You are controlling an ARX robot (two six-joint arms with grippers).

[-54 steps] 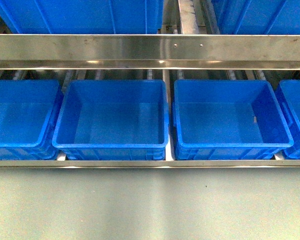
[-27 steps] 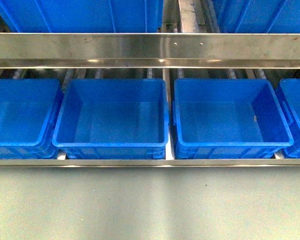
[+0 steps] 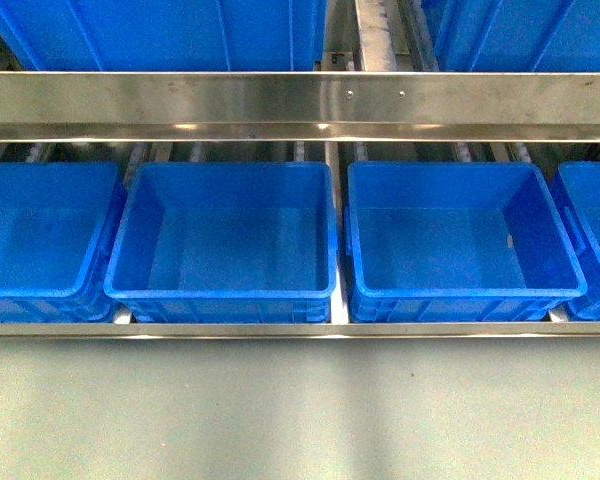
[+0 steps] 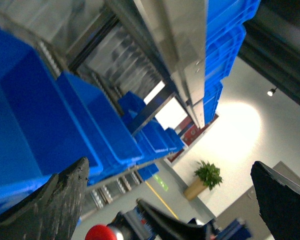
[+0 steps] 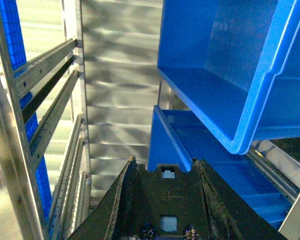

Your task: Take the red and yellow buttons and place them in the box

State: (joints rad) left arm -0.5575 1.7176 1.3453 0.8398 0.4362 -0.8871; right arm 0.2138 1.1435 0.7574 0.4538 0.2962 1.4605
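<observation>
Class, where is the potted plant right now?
Only the left wrist view shows the potted plant, by the pale wall beyond the row of blue bins.

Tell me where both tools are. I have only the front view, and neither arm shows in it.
Observer: Left tool is open, with nothing between its fingers, and looks along the row of bins.
Operator: Report the right one.
Observer: Right tool looks shut, holds nothing and faces the rack.
Operator: Find me a button.
Observer: No loose button shows in either wrist view. There is only a red knob on dark gear beyond the left tool, and I cannot tell what it is.
</observation>
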